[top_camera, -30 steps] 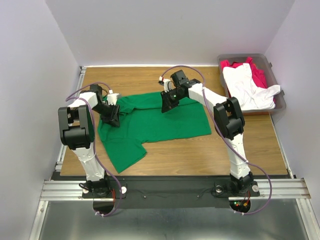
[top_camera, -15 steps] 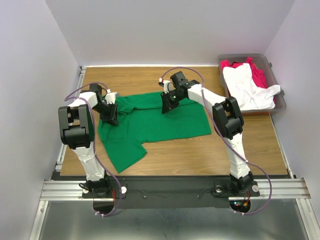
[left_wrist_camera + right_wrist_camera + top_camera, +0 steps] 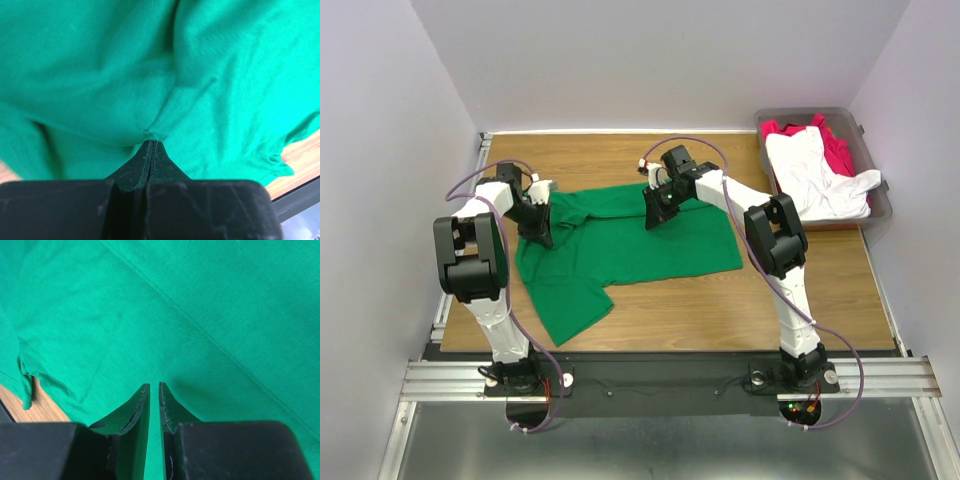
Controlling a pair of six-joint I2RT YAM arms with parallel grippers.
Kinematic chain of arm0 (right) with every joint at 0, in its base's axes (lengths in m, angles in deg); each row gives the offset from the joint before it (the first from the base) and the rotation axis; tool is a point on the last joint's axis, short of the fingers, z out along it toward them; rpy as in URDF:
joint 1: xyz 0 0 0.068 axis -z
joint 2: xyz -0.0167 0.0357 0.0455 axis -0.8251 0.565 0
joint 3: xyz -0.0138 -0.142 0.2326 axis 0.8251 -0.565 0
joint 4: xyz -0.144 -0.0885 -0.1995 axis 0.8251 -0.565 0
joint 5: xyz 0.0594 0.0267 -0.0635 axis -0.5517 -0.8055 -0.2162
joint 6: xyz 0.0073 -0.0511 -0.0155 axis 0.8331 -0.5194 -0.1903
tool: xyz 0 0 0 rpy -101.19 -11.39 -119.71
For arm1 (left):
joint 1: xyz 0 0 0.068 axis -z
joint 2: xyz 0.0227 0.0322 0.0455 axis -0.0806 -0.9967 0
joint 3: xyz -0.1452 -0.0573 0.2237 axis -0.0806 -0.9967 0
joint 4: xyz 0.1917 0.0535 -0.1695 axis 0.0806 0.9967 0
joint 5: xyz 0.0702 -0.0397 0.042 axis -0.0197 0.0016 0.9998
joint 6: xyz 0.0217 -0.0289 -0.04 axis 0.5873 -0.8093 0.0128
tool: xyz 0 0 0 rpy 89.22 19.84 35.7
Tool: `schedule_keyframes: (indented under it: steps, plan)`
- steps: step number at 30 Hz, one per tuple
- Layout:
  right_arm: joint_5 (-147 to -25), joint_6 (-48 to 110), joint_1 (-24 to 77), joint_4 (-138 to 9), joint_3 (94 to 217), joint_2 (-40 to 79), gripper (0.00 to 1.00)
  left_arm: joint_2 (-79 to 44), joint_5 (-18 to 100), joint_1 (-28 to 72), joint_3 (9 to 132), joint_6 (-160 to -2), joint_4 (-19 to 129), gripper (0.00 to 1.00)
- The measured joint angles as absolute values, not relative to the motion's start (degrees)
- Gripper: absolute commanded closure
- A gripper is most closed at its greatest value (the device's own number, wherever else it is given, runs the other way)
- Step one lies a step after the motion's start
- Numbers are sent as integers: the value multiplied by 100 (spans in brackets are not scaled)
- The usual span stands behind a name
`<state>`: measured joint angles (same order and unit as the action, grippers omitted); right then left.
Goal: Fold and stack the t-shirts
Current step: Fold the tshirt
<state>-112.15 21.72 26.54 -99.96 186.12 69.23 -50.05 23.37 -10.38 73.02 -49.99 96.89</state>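
Observation:
The green t-shirt (image 3: 620, 250) lies spread on the wooden table (image 3: 740, 300), one sleeve hanging toward the near edge. My left gripper (image 3: 539, 231) is at the shirt's left end. In the left wrist view it (image 3: 151, 142) is shut, pinching a small pucker of the green cloth (image 3: 100, 75). My right gripper (image 3: 656, 211) is over the middle of the shirt. In the right wrist view it (image 3: 154, 384) stands with a narrow gap between its jaws over flat green cloth (image 3: 210, 315). The white t-shirt (image 3: 815, 178) and the red t-shirt (image 3: 839, 152) lie in the bin.
The grey-brown bin (image 3: 808, 113) stands at the table's far right corner, with the white shirt hanging over its right rim. Pale walls close in the table on three sides. Bare wood shows in front of and behind the green shirt.
My left gripper has shifted slightly toward the far side and closed on the cloth. My right gripper has barely moved. The shirt's outline is almost unchanged.

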Motion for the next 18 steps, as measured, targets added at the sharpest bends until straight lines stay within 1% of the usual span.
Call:
schedule_keyframes:
  steps: [7,18]
  plan:
    - [-11195,2159,2654,-9996,18606,6923,82,-4465,2485,-1077,7564,-4924,9871,100]
    - [-11193,2157,2654,-9996,18599,6923,82,-4474,2393,-1442,7981,-4782,10290,100]
